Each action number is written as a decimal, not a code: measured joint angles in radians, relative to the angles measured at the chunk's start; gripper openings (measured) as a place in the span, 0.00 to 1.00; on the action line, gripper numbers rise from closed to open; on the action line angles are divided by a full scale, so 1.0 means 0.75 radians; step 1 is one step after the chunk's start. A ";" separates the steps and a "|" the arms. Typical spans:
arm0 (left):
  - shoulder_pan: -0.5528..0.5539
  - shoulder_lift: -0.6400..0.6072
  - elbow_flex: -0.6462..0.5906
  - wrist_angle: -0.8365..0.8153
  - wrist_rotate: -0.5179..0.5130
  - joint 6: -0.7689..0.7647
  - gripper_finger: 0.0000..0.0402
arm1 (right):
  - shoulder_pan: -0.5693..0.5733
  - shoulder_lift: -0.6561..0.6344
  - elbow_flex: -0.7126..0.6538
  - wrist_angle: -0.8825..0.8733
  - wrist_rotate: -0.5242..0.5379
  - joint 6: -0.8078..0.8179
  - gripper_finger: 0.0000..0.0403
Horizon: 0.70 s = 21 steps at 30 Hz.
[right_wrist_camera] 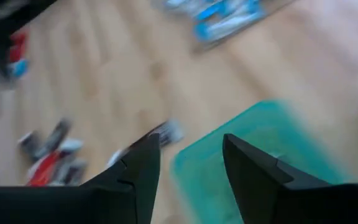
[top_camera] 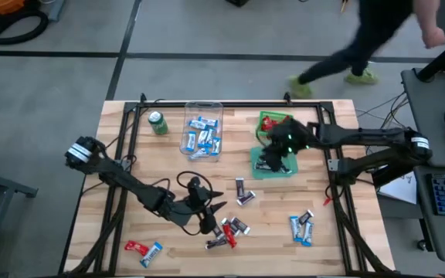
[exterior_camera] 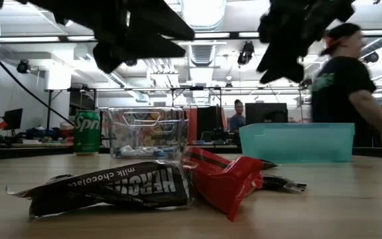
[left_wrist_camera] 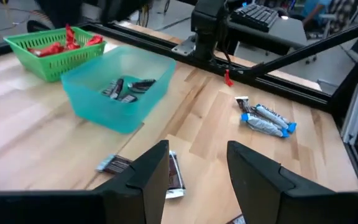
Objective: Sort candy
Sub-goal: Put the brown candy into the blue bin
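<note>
Three containers hold candy: clear bin (top_camera: 203, 130) blue-and-white bars, green basket (left_wrist_camera: 55, 51) red, teal bin (left_wrist_camera: 120, 87) black-and-silver. Right gripper (top_camera: 273, 158) hangs spread, empty, above the teal bin; left gripper (top_camera: 207, 212), parted and empty, over loose bars (top_camera: 226, 232) on the table (top_camera: 284, 216).

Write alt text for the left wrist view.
The left gripper hangs open and empty over a wooden table, above a black-and-silver candy bar. Beyond it a teal bin holds more black-and-silver bars, a green basket holds red ones, and blue-and-white bars lie loose.
</note>
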 joint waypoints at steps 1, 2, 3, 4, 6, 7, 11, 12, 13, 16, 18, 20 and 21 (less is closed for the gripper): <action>0.000 0.030 0.000 0.043 -0.007 -0.002 0.36 | 0.052 -0.013 0.000 -0.016 0.000 0.022 0.40; 0.003 0.055 -0.001 0.091 -0.012 -0.012 0.36 | 0.108 -0.026 0.000 -0.030 0.000 0.051 0.40; 0.008 0.079 -0.001 0.133 -0.018 -0.038 0.36 | 0.163 -0.035 0.000 -0.043 0.000 0.083 0.40; 0.015 0.101 0.002 0.160 -0.023 -0.073 0.36 | 0.221 -0.037 0.000 -0.055 0.000 0.117 0.40; 0.038 0.141 0.023 0.170 -0.032 -0.155 0.36 | 0.334 -0.039 0.000 -0.063 -0.001 0.180 0.40; 0.049 0.158 0.033 0.171 -0.032 -0.195 0.36 | 0.389 -0.035 -0.001 -0.064 0.000 0.210 0.40; 0.083 0.226 0.075 0.167 -0.007 -0.278 0.36 | 0.590 0.016 -0.001 -0.057 0.009 0.274 0.40; 0.085 0.240 0.083 0.164 0.010 -0.275 0.36 | 0.639 0.037 -0.001 -0.046 0.034 0.249 0.40; 0.085 0.250 0.087 0.158 0.026 -0.271 0.36 | 0.685 0.059 -0.001 -0.040 0.077 0.210 0.40; 0.080 0.247 0.089 0.121 0.029 -0.265 0.36 | 0.816 0.141 -0.001 -0.041 0.305 0.038 0.40; 0.070 0.233 0.089 0.097 0.029 -0.241 0.36 | 0.881 0.210 -0.003 -0.030 0.479 -0.021 0.40; 0.059 0.214 0.089 0.095 0.029 -0.199 0.36 | 0.915 0.279 -0.003 0.014 0.624 -0.082 0.40; 0.052 0.204 0.089 0.096 0.029 -0.181 0.36 | 0.923 0.314 -0.002 0.027 0.668 -0.100 0.40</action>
